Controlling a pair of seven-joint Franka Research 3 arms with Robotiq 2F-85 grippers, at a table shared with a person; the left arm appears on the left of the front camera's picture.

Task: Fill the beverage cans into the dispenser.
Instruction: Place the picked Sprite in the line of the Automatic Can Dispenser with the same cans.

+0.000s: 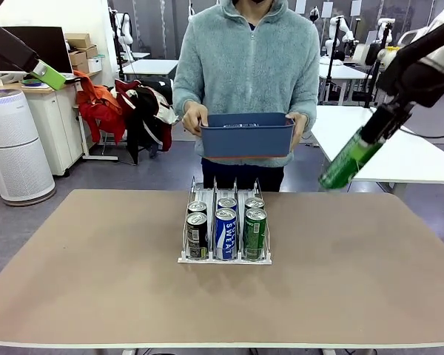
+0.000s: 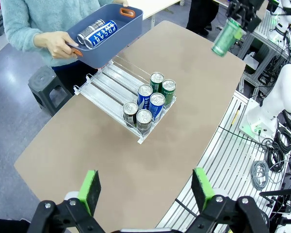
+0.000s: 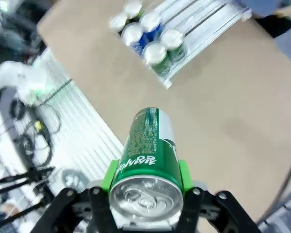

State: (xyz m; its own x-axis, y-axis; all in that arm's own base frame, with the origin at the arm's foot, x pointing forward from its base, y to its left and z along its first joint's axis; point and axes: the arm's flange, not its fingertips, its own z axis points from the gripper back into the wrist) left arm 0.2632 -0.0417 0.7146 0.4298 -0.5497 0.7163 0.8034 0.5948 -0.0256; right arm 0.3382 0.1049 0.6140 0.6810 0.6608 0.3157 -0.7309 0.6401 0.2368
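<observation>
Beyond the tan table (image 1: 96, 281) a person (image 1: 244, 59) holds a blue bin (image 1: 247, 137); leftward stands perhaps an air purifier (image 1: 15, 144).

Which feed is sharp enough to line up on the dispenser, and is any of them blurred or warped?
Front view: sharp and evenly lit on the dispenser. Left wrist view: sharp too, but the wide lens bows the table edges. Right wrist view: the green can close up is fairly clear, the dispenser beyond it blurred.

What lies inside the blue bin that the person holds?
Two cans on their sides: a blue Pocari Sweat can and a darker can. The bin's wall hides them in the front view.
</observation>
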